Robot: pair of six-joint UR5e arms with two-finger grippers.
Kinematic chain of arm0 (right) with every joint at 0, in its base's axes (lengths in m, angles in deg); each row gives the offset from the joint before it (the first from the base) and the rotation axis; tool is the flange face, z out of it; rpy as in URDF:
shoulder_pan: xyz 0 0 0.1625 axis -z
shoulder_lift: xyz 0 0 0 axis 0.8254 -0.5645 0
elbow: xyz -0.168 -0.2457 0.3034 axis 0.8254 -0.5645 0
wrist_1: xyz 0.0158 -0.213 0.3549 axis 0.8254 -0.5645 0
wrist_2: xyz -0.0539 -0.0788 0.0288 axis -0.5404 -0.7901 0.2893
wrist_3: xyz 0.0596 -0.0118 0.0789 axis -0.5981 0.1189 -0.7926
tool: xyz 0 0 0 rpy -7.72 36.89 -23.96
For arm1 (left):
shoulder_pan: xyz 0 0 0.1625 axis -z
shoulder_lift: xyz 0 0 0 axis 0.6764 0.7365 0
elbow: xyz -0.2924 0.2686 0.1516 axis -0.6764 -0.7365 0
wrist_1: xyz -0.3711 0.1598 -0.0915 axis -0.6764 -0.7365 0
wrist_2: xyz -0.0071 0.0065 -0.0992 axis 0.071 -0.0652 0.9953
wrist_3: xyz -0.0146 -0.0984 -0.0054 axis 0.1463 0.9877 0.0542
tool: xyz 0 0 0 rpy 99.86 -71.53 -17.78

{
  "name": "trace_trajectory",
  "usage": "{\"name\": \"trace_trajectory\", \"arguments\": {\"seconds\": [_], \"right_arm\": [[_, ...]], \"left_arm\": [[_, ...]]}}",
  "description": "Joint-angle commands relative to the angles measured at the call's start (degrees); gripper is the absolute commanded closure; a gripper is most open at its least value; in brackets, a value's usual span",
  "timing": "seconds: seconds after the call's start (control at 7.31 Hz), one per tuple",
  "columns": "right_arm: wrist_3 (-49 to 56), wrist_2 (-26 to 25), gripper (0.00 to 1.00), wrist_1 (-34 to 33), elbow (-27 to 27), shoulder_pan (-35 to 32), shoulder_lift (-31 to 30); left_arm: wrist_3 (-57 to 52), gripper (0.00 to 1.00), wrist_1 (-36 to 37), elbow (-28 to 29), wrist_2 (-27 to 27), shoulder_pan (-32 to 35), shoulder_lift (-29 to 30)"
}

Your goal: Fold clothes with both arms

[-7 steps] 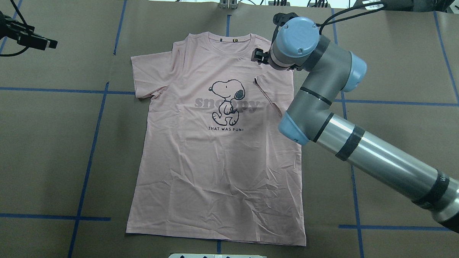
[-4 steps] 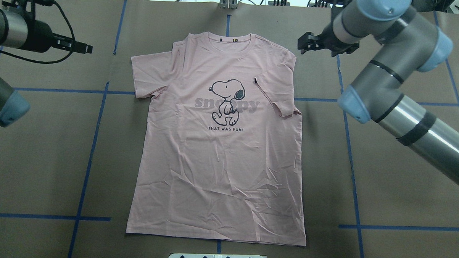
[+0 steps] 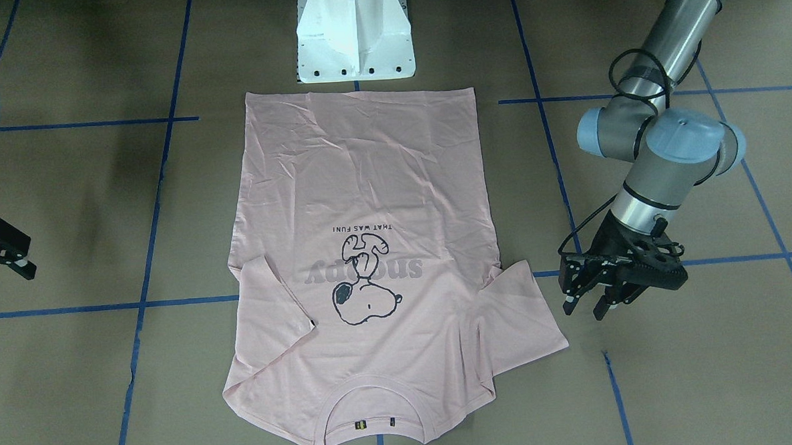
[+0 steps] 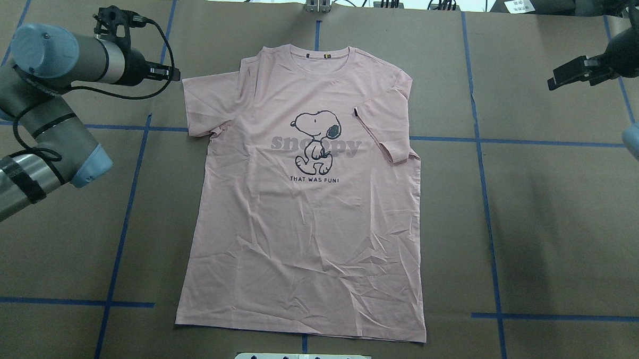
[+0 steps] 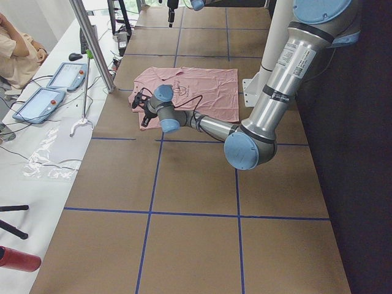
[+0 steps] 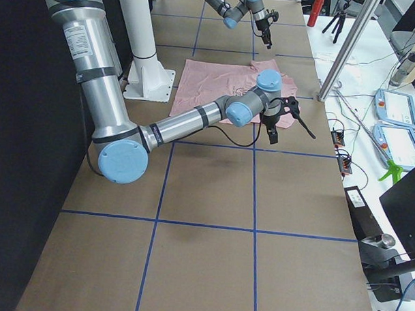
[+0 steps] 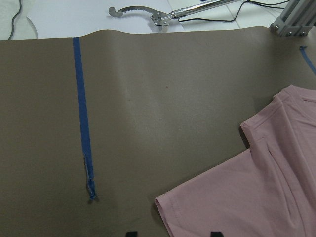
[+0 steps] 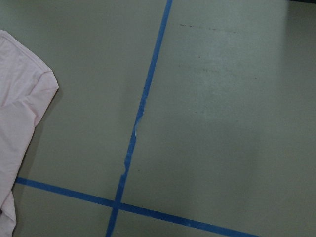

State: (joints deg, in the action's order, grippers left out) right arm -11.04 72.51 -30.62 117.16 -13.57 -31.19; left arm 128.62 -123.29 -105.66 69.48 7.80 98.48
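Observation:
The pale pink T-shirt (image 4: 307,221) lies flat and face up, neck toward the far edge, with its dog print (image 4: 315,142) showing. Its right sleeve (image 4: 385,131) is folded in over the chest; the left sleeve (image 4: 205,104) is spread out. My left gripper (image 4: 169,73) hovers just outside that sleeve's hem, open (image 3: 583,308); in the left wrist view the hem (image 7: 197,207) lies between the fingertips (image 7: 215,233). My right gripper (image 4: 557,80) hangs far to the right of the shirt, open (image 3: 30,257) and empty.
Brown table paper carries a grid of blue tape lines (image 4: 480,140). The white pedestal base (image 3: 355,50) stands at the shirt's hem. Beyond the far edge are tablets (image 5: 52,86), a metal post (image 5: 92,43) and a seated person (image 5: 15,52).
My right arm has swung away from the folded right sleeve to the table's right side. My left arm has come in from the left toward the left sleeve.

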Motion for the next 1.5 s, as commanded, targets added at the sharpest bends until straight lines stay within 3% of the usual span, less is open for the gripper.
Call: {"name": "trace_trajectory", "arguments": {"seconds": [0.0,0.41,0.68,1.09,1.37], "right_arm": [[1.1,0.1,0.00,0.1,0.4,-0.8,-1.5],[0.9,-0.1,0.00,0.1,0.4,-0.7,-1.4],[1.0,-0.1,0.00,0.1,0.3,-0.7,-1.4],[1.0,-0.1,0.00,0.1,0.3,-0.7,-1.4],[1.0,-0.1,0.00,0.1,0.3,-0.7,-1.4]], "left_arm": [[2.0,0.45,-0.2,7.5,-2.9,-1.6,5.1],[2.0,0.47,-1.1,10.4,-3.5,-1.8,5.6],[2.0,0.58,-1.1,10.5,-3.5,-2.5,5.6],[2.0,0.60,-1.1,11.2,-3.5,-2.5,5.9],[2.0,0.73,-1.9,11.2,-3.5,-2.6,6.0]]}}
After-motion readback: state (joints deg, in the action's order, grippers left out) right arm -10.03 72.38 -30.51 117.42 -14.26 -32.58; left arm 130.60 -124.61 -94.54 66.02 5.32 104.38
